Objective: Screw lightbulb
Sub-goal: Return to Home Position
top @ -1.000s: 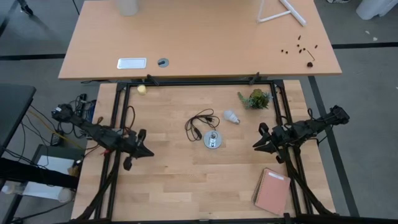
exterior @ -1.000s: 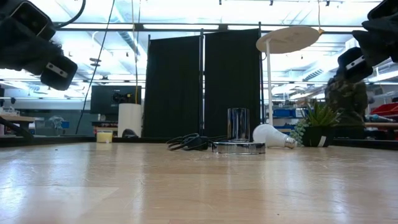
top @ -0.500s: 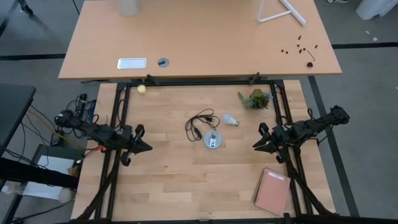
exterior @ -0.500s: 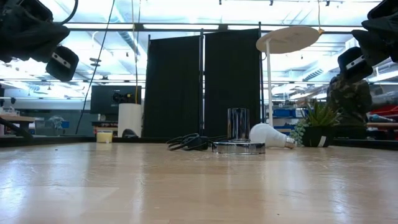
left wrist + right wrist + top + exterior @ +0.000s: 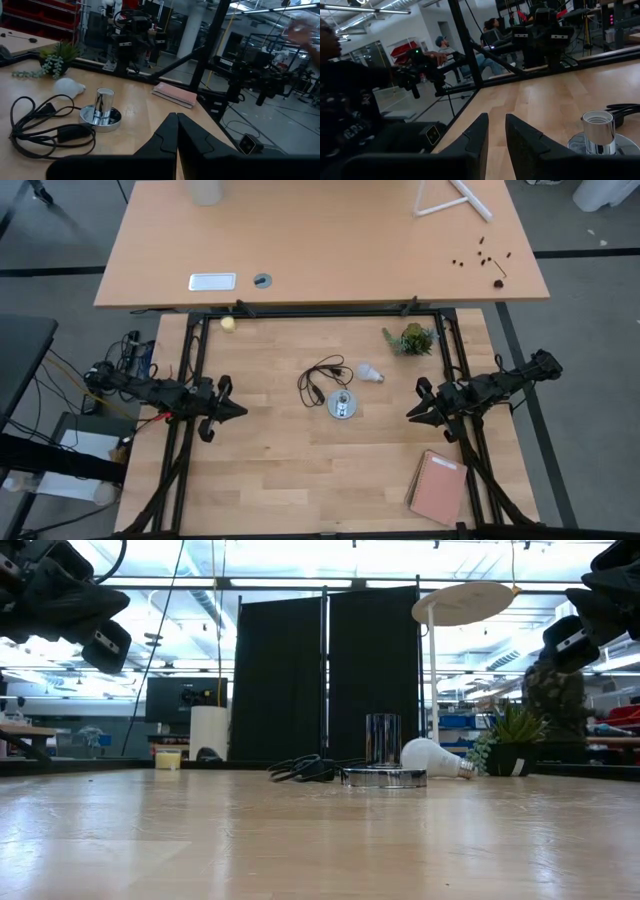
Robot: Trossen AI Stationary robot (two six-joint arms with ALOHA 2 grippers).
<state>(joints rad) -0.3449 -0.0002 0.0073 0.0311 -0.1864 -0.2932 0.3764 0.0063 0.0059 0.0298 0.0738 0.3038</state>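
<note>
Left gripper point(image 5: 236, 411): raised off the table, jaws closed together, nothing held. Right gripper point(image 5: 412, 414): likewise raised, jaws parted only narrowly, empty. The lightbulb point(image 5: 372, 372) is noted lying on its side, well ahead of both sets of jaws and between them, near the socket disc point(image 5: 342, 405) but not screwed in. Risk: being round and unrestrained, it could be rolled away if the cord point(image 5: 318, 383) is snagged or the bulb is brushed on a low pass.
</note>
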